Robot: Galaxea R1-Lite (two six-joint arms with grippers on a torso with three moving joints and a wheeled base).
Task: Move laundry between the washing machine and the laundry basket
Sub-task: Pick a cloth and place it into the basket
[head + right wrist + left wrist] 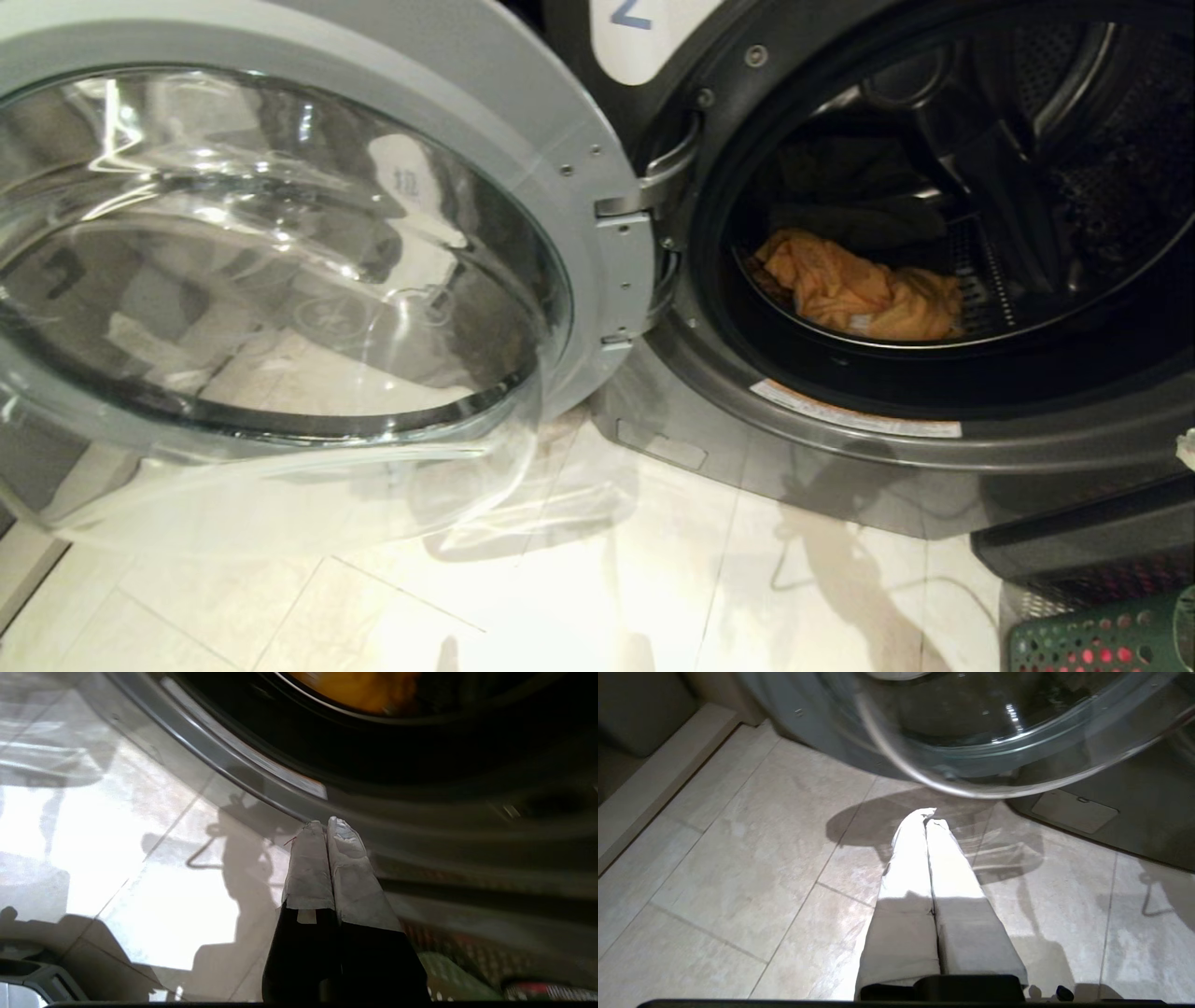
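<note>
The dark grey washing machine (840, 448) stands with its round glass door (280, 271) swung wide to the left. In the drum lies a crumpled orange cloth (864, 294), with darker laundry behind it. A corner of the green perforated laundry basket (1102, 639) shows at the lower right, with something red inside it. My right gripper (327, 823) is shut and empty, low before the machine's front rim (243, 760) and beside the basket (448, 970). My left gripper (929, 814) is shut and empty over the floor below the open door (971, 732). Of my arms, only the right gripper's white fingertip shows in the head view.
A dark grated tray or basket (1083, 546) sits on the floor to the right, just above the green one. Pale floor tiles (560, 597) spread out before the machine. A raised step (654, 788) runs along the floor on the left.
</note>
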